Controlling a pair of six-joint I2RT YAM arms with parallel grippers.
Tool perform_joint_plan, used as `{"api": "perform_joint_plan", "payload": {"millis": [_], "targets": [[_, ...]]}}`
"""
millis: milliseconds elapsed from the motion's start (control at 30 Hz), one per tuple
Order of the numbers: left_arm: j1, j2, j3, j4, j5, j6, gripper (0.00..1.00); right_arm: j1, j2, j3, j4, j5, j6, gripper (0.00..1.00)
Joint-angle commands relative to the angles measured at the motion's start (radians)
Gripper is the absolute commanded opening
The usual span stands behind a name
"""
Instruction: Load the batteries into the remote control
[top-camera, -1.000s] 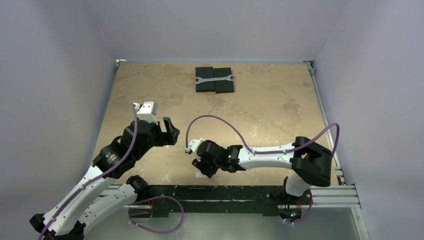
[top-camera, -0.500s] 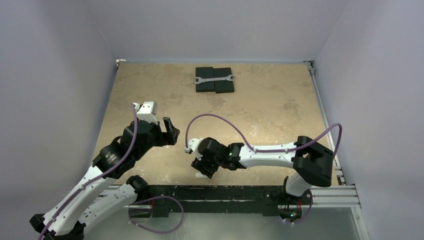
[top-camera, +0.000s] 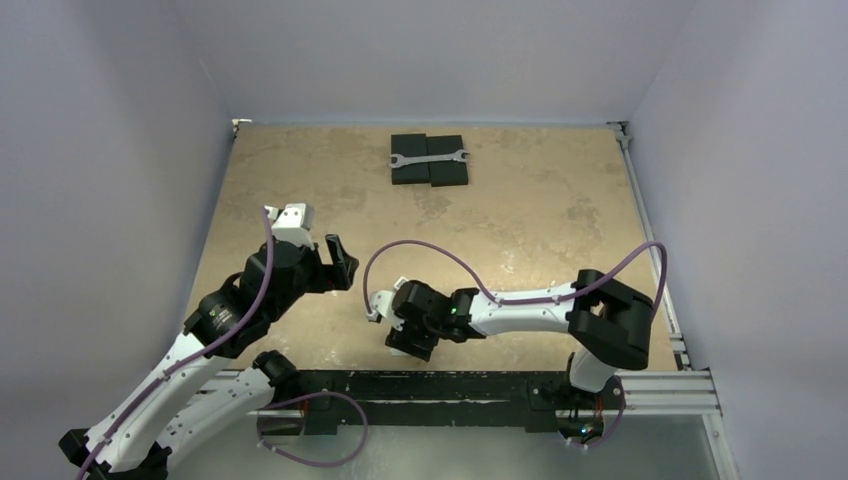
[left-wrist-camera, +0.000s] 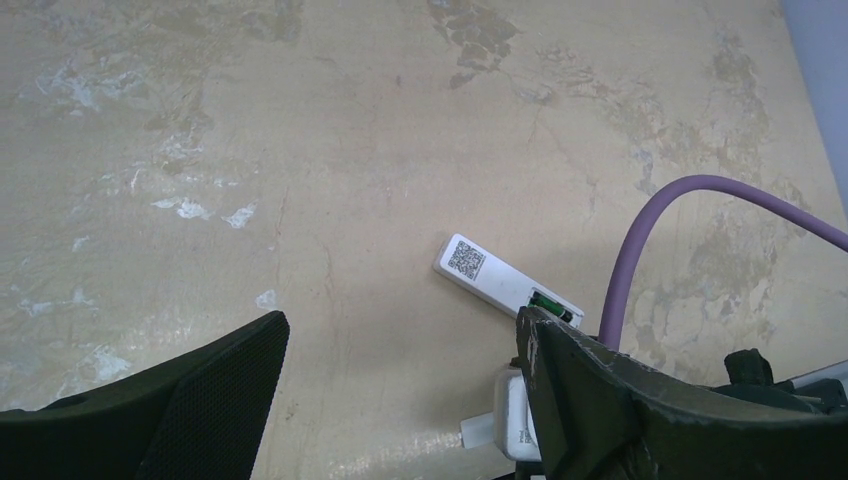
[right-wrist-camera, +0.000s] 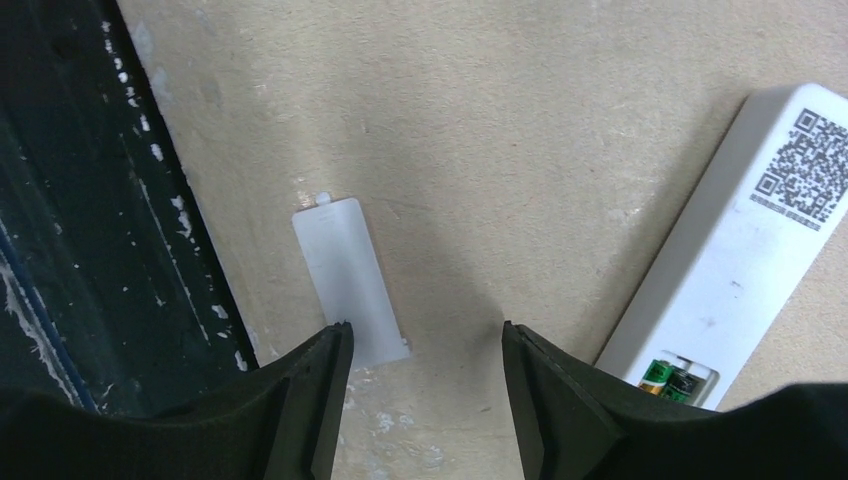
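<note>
The remote control (right-wrist-camera: 740, 260) lies back-up on the tan table, a QR sticker at one end and its compartment open at the other. Both batteries (right-wrist-camera: 672, 381) sit side by side in that compartment; one shows gold and green, the other dark. Its green end (left-wrist-camera: 550, 305) shows in the left wrist view, inside the remote (left-wrist-camera: 490, 275). My right gripper (right-wrist-camera: 425, 335) hovers open between the remote and the loose white cover piece (right-wrist-camera: 348, 280), holding nothing. My left gripper (left-wrist-camera: 400, 325) is open and empty, off to the left (top-camera: 340, 262). In the top view the right wrist (top-camera: 410, 325) hides the remote.
A silver wrench (top-camera: 428, 158) lies on black blocks (top-camera: 445, 176) at the table's far middle. The black rail (right-wrist-camera: 60, 200) of the near edge runs just beside the cover piece. A purple cable (left-wrist-camera: 680, 200) loops over the table by the remote.
My right gripper's jaws have spread wider and its wrist has shifted slightly left and nearer, covering the white piece seen below it earlier. The left arm has stayed put.
</note>
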Motion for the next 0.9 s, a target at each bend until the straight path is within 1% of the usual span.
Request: {"api": "perform_joint_plan", "payload": {"millis": [0, 400, 767, 867], "targets": [[0.006, -0.004, 0.039, 0.013, -0.017, 0.016, 0.84, 0.022, 0.004, 0.026, 0.013, -0.027, -0.064, 0.65], [0.006, 0.001, 0.028, 0.021, -0.012, 0.014, 0.84, 0.037, 0.022, 0.035, 0.018, -0.051, -0.084, 0.66], [0.005, 0.001, 0.028, 0.020, -0.013, 0.014, 0.85, 0.058, 0.092, 0.066, -0.007, 0.001, -0.091, 0.65], [0.006, -0.001, 0.029, 0.019, -0.015, 0.016, 0.85, 0.062, 0.104, 0.079, -0.024, 0.042, -0.085, 0.64]]}}
